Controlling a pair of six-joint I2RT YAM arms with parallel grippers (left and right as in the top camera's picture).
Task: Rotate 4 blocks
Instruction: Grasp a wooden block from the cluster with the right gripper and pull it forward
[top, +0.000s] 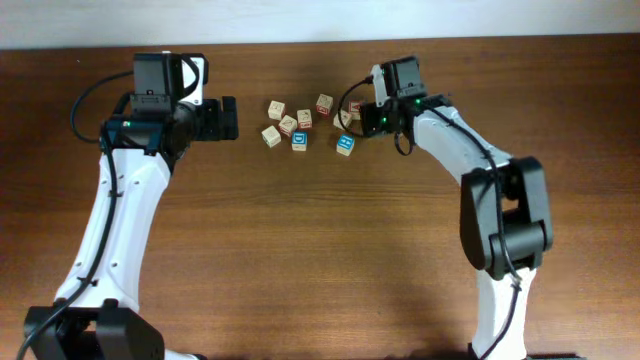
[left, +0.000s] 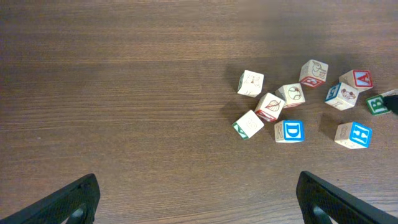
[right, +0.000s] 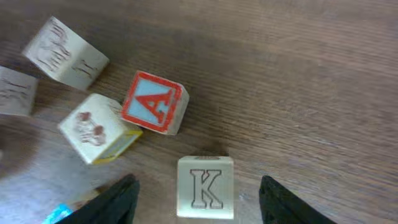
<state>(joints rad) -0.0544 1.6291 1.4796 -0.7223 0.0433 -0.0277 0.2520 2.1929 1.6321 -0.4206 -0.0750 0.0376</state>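
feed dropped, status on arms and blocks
Left fingers open, clear of the blocks. Right fingers open, straddling the K block, not touching. Red A block close by, not blocking.

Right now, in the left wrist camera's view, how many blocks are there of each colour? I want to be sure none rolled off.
Blue-faced blocks: 2
Red-faced block: 1
Green-faced block: 1
Cream-faced blocks: 6
Total: 10
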